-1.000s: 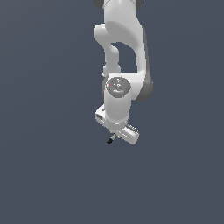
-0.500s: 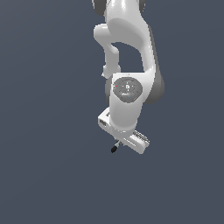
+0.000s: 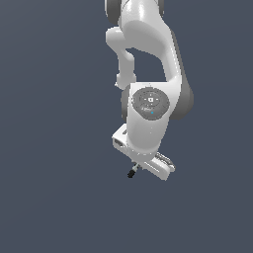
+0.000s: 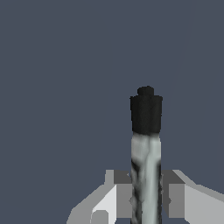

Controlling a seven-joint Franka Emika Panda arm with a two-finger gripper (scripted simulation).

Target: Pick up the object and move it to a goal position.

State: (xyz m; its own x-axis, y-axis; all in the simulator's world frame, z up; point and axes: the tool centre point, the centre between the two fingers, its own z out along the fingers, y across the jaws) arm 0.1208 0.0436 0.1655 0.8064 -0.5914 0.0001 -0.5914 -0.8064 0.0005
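Note:
The object is a thin pale grey stick (image 4: 146, 175) with a small black end. In the wrist view it stands between my two fingers (image 4: 123, 192), which press on its shaft from both sides. In the exterior view only its black tip (image 3: 132, 172) and a short bit of the pale shaft show, poking out below the white hand. My gripper (image 3: 136, 168) is shut on the stick and hangs in the air under the white arm. The fingers are mostly hidden by the hand in the exterior view.
The white arm (image 3: 148, 74) comes down from the top of the exterior view. The background is plain dark blue-grey in both views, with no other object showing.
The arm has come toward the camera and looks larger. The gripper with the stick has moved a little down and to the exterior view's right. The hold on the stick is unchanged.

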